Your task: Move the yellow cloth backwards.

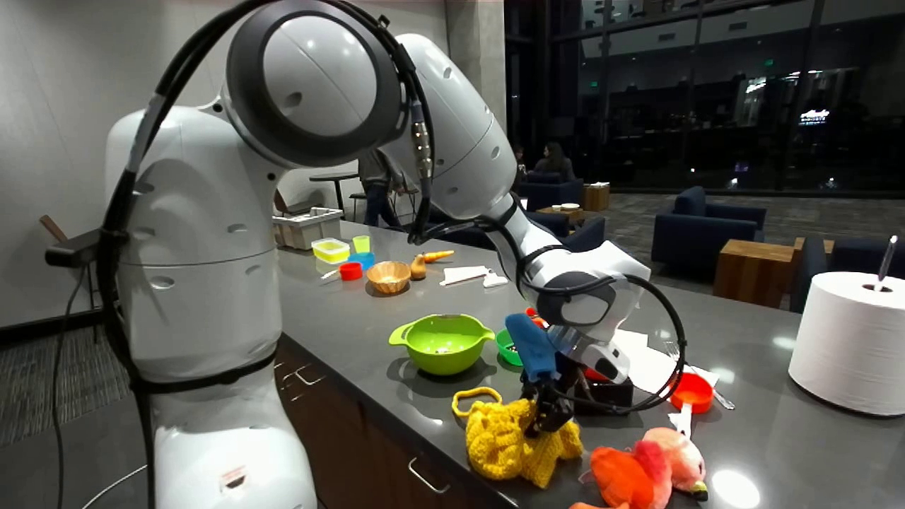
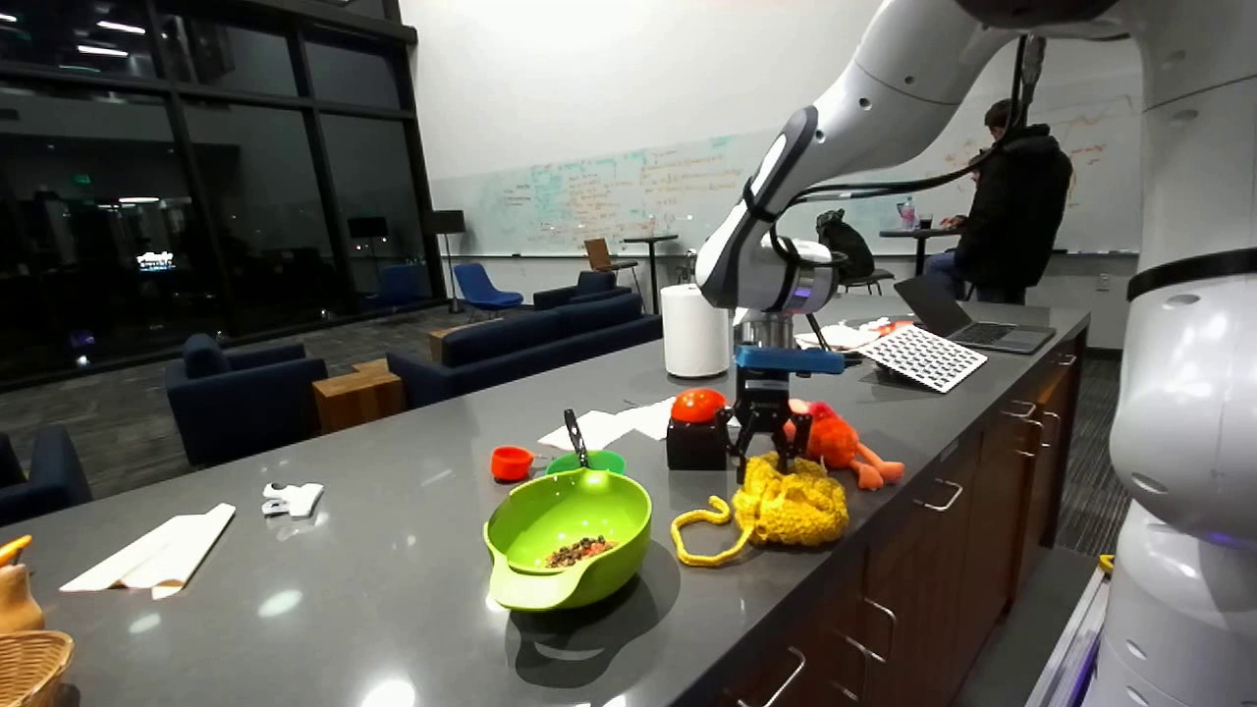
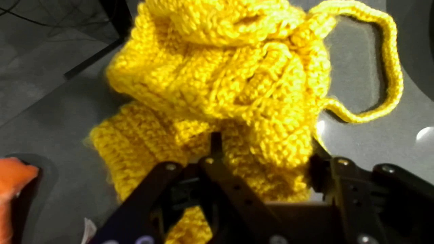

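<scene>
The yellow knitted cloth lies bunched on the grey counter near its front edge, with a yellow cord loop beside it. The cloth also shows in an exterior view and fills the middle of the wrist view. My gripper points down at the cloth, its fingers low against it. In the wrist view the gripper's fingers stand apart, with a fold of the cloth between them. One finger is within the cloth and the other is at its edge. The fingertips are partly hidden by the cloth.
A green bowl stands beside the cloth. A red button on a black box is close to the gripper. An orange plush toy lies on the cloth's other side. A paper roll stands farther off. The counter's drawer edge runs close by.
</scene>
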{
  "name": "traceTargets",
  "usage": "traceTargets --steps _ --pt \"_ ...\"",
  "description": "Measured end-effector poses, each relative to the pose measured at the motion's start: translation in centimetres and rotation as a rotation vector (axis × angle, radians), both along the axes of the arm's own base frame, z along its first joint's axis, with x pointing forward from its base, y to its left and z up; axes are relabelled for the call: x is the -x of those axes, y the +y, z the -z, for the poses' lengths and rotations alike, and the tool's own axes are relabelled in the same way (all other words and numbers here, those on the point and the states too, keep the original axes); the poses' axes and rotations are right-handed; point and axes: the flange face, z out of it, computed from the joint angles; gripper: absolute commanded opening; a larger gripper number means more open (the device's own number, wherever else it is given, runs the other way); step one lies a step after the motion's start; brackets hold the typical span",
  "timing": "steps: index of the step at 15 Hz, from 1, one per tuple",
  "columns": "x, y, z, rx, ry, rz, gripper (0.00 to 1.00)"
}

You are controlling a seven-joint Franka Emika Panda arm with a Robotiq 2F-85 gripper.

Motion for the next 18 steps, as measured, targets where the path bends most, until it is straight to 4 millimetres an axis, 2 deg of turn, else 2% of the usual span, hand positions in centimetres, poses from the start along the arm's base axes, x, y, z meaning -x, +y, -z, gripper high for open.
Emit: traceTargets --steps 3,4,14,18 --pt "-0.5 -0.2 -0.9 -0.017 0.002 0.006 0.06" --pt "-0.7 -0.3 -1.1 -0.020 0.001 0.006 0.01" --pt "-2.4 -0.5 -3.4 -0.026 -0.026 -0.004 0.01" --pt "-2.0 -0.3 -4.5 0.014 -0.019 -0.058 0.01"
